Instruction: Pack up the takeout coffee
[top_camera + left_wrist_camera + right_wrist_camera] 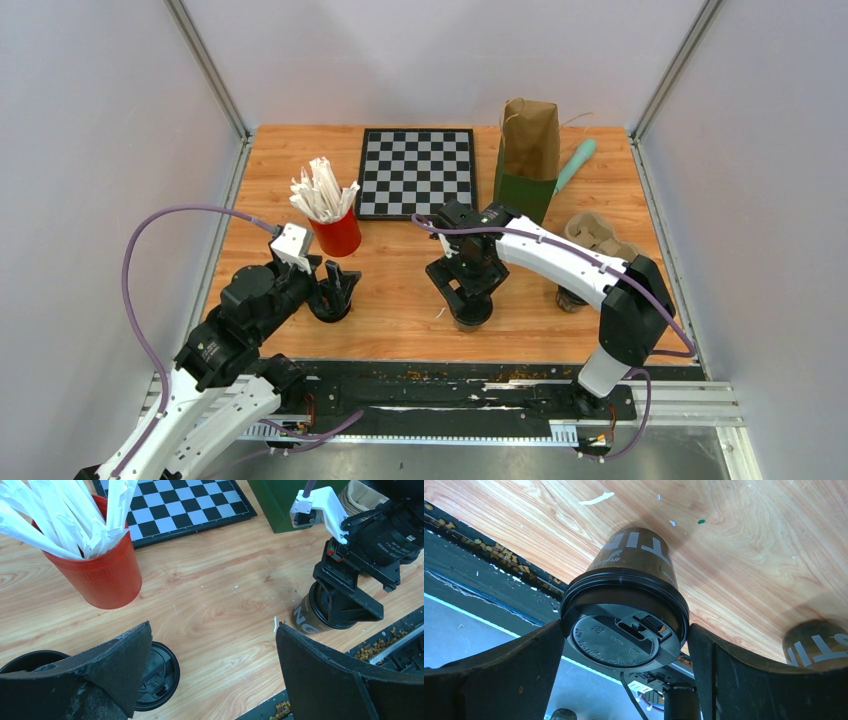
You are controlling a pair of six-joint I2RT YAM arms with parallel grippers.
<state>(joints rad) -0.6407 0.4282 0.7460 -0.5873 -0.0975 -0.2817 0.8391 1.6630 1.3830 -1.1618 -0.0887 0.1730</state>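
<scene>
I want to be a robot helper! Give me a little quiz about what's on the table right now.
1. True or false: the jaws of the right gripper stand on either side of a dark brown paper coffee cup with a black plastic lid.
2. What fills the red plastic cup? A) white wrapped straws B) metal spoons C) yellow pencils
3. Which flat thing lies on the wooden table between the red plastic cup and the tall brown paper bag?
Key: 1 true; 2 A; 3 the black-and-white checkerboard.
</scene>
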